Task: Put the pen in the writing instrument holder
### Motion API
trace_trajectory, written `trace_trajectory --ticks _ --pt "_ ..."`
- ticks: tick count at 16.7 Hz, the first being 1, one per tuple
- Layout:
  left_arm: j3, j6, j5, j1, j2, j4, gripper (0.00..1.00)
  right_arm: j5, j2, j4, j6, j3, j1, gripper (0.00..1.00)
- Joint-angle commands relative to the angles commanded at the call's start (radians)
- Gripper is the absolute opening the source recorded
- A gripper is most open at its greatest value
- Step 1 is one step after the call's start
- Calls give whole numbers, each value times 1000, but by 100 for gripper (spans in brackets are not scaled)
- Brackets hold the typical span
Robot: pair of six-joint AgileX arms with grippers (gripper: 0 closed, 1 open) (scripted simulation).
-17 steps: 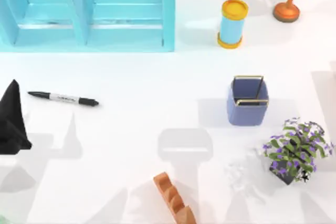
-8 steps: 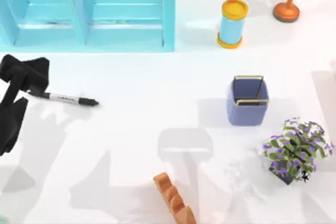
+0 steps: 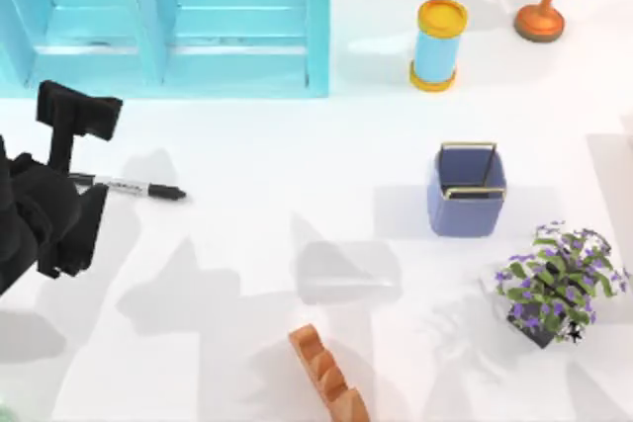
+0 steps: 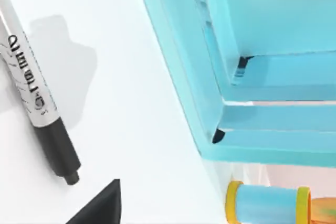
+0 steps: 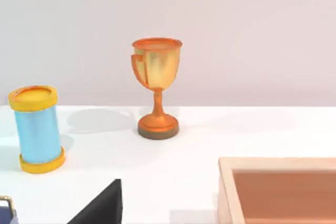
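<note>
One slim black marker pen with a white labelled barrel [image 3: 129, 187] lies flat at our table's left, well apart from the periwinkle square holder with a gold rim [image 3: 466, 192]. Our left gripper [image 3: 69, 180] hangs over its end; finger spread we cannot tell.

left arm [image 3: 45, 214] | matte black, blocky segments | right tool fingertip [image 5: 102, 205] black wedge

Bare desk [image 3: 287, 175] lies open between the pen [image 3: 134, 188] by my left edge and the writing instrument holder [image 3: 467, 190] toward the right. The blue shelf unit [image 3: 168, 22] walls off the far left corner; an orange rack [image 3: 329, 378] sits at the near edge
</note>
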Motion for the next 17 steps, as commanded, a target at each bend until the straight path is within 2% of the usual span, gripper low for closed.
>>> trace_trajectory --ticks 5,13,17 --pt "-39 -185 -23 42 224 104 100 0 0 0 0 0 0 100" --pt "-41 -201 -26 46 256 113 100 0 0 0 0 0 0 100" --pt "55 -207 -32 39 410 171 100 0 0 0 0 0 0 100"
